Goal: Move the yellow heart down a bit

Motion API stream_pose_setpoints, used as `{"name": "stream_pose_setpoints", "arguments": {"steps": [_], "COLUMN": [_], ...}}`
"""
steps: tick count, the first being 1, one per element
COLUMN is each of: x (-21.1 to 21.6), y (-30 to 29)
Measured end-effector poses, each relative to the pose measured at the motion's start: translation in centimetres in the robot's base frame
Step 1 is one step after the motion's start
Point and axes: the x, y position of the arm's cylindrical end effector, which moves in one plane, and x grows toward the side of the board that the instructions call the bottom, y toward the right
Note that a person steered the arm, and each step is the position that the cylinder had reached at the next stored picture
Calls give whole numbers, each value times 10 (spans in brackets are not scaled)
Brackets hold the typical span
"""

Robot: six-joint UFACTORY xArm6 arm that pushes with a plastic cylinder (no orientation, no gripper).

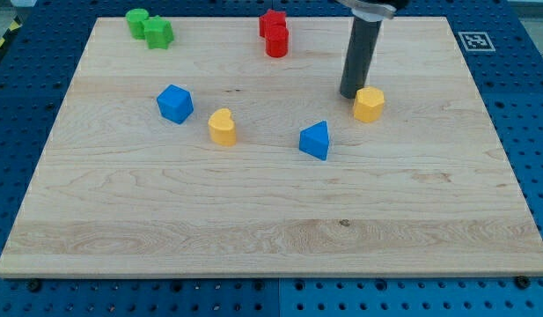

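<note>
Camera view: my tip (351, 94) stands in the upper right of the frame, touching or almost touching the upper left side of the yellow hexagon (369, 104). There is no gripper on this arm, only the rod, so nothing opens or closes. The yellow heart (222, 127) lies left of the centre, between the blue cube (174, 103) and the blue triangle (314, 140), well apart from my tip, to its left and a little lower. To do the step well, I think the tip should go around to the heart's upper side and push straight down only a short way.
</note>
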Motion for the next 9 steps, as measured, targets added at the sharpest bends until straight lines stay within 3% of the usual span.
{"name": "stream_pose_setpoints", "arguments": {"steps": [1,4,7,9], "x": [0,1,39,76], "y": [-28,-35,-165,-174]}}
